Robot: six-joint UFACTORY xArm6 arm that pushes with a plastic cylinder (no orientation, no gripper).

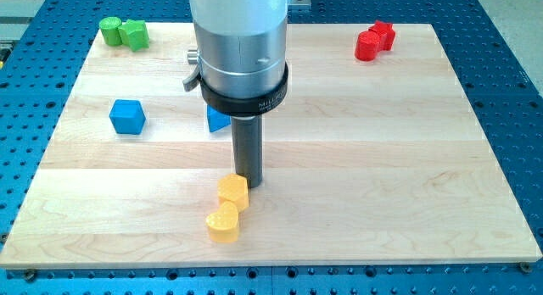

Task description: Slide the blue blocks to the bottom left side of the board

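Note:
A blue cube (127, 116) sits on the wooden board (382, 159) at the view's left, about mid-height. A second blue block (216, 119), its shape mostly hidden, peeks out from behind the arm's silver housing just left of the rod. My tip (249, 185) rests on the board near the centre bottom, right beside the upper right edge of a yellow hexagonal block (232, 192). The tip is below and to the right of the hidden blue block and well right of the blue cube.
A yellow heart-shaped block (224, 223) lies just below the yellow hexagonal one. Two green blocks (124, 31) sit together at the top left corner. Two red blocks (374, 40) sit together at the top right.

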